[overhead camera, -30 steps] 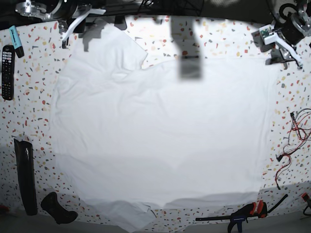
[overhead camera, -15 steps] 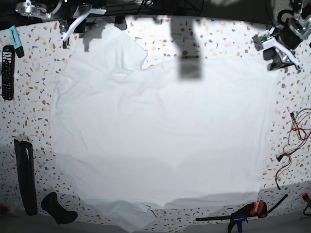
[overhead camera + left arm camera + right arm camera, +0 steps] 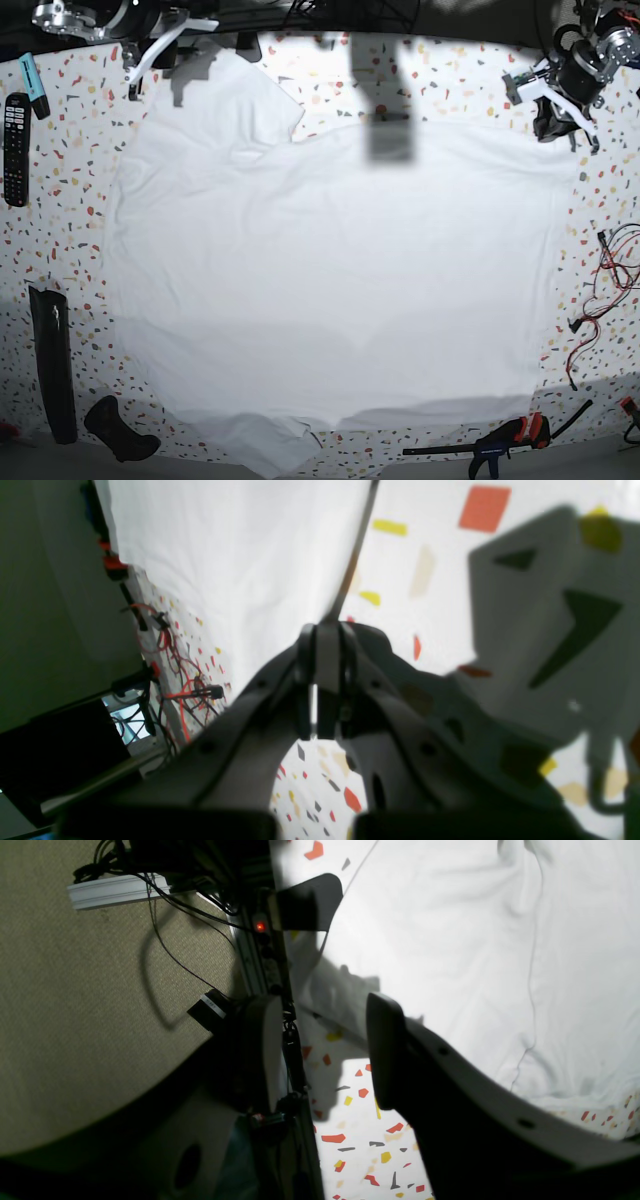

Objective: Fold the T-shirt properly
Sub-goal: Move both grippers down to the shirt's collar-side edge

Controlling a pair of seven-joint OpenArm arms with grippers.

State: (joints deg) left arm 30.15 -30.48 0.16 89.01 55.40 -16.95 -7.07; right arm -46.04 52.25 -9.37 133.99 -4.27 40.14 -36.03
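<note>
Since a second ago the left gripper (image 3: 560, 108) has swung inward at the worktop's (image 3: 60, 200) far right corner, and its jaws, then apart, are now shut; everything else lies as it did.

Along the near edge a clamp (image 3: 505, 440) with a red-and-black handle lies toward the right corner, and two dark objects (image 3: 60, 375) lie near the left corner. Red wires (image 3: 600, 290) trail over the right edge.

The T-shirt (image 3: 330, 280) is spread flat over most of the speckled worktop, from just short of the near edge almost to the far one, one sleeve reaching toward the far left corner and a bit of cloth poking out at the near edge. A remote (image 3: 15, 148) and a teal marker (image 3: 33, 85) lie by the left edge, apart from the cloth.

From the left wrist camera the jaws are pressed together above the worktop by the T-shirt's far right corner. At the far left corner the right gripper (image 3: 325, 1055) hovers at the sleeve's edge, jaws part open and holding nothing.
</note>
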